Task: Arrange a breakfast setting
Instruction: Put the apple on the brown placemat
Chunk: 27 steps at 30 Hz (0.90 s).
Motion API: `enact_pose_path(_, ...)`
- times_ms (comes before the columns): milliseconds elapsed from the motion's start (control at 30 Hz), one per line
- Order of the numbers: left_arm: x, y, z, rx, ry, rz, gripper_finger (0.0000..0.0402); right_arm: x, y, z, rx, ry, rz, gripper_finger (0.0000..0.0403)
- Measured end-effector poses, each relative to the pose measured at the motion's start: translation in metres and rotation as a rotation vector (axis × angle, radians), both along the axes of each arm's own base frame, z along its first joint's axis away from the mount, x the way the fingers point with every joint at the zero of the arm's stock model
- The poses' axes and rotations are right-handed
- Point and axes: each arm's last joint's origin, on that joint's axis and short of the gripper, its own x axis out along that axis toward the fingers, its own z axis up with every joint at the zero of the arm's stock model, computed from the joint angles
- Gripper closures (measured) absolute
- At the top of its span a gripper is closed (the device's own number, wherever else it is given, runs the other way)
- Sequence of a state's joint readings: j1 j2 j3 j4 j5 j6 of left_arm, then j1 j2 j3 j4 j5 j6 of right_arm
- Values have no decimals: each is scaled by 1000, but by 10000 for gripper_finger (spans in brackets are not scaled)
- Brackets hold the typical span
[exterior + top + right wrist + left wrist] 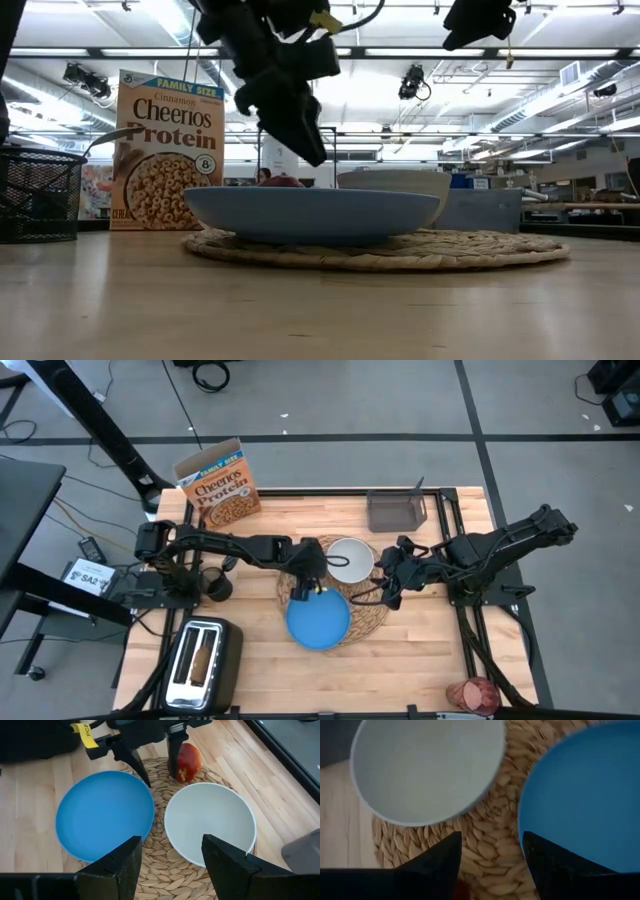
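Note:
A round woven placemat (370,615) lies mid-table. On it rest a blue plate (102,815), a white bowl (210,822) and a red apple (189,761), which sits at the mat's edge. My left gripper (160,780) hangs open just above the mat, over the gap between plate and bowl. The apple is close beside one of its fingers (173,755). My right gripper (170,865) is open and empty, raised over the mat's other side. The Cheerios box (218,485) stands at the far left. A toast slice (205,660) sticks out of the toaster.
A grey bin stands at the far right. A toaster (200,660) is at the near left, a black mesh cup (215,588) with a spoon in it at the left, and a pinkish glass (473,695) at the near right corner.

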State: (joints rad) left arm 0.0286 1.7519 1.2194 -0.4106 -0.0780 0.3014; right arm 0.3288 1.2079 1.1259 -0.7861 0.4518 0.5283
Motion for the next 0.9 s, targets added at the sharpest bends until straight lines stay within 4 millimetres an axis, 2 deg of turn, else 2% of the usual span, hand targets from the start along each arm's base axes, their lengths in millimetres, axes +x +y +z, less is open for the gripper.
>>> enact_pose_path(133,-5,12,-3,10,53,-18,184,-1,4,0,13,-1,4,190)
enact_pose_path(367,-2,34,-7,20,39,32,188,-3,9,0,13,-16,-5,190)
enact_pose_path(533,1,27,-8,62,29,-38,204,-3,9,0,10,-16,-7,190)
enact_pose_path(633,4,26,-16,100,56,-48,212,-3,8,0,0,-21,-16,190)
enact_pose_path(767,4,30,-33,120,139,-9,220,-3,8,0,-1,-23,-20,190)
enact_pose_path(900,4,31,-34,146,151,37,226,-2,8,1,2,-30,-21,190)
